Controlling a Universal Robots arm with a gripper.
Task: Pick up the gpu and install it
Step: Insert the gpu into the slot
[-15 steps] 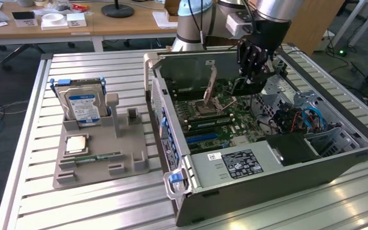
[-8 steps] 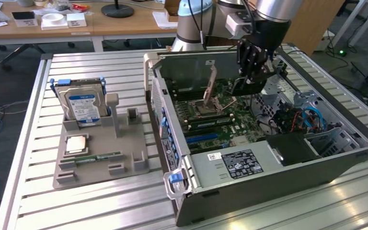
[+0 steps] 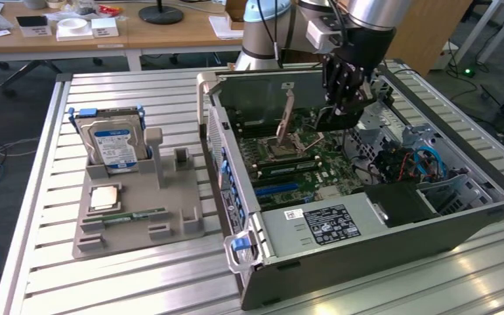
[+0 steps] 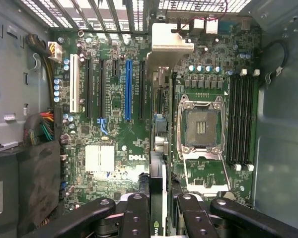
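My gripper (image 3: 340, 105) hangs inside the open computer case (image 3: 462, 220), above the motherboard (image 4: 114, 163). It is shut on the gpu (image 4: 157, 188), a thin dark card seen edge-on between the black fingers (image 4: 136, 210). The card's silvery bracket (image 4: 171, 44) points toward the case's slotted rear wall. In the exterior view the gpu (image 3: 332, 119) hangs as a dark slab under the fingers, clear of the board. The long blue expansion slot (image 4: 128, 89) lies beside the card's line, with the bare CPU socket (image 4: 201, 126) on the other side.
A grey holder (image 3: 134, 226) on the slatted metal table, at the exterior view's left, carries a silver hard drive (image 3: 112, 146), a square chip (image 3: 105, 197) and a green memory stick (image 3: 138, 214). Cable bundles (image 4: 44, 126) and the grey power supply (image 3: 401, 203) crowd the case's edges.
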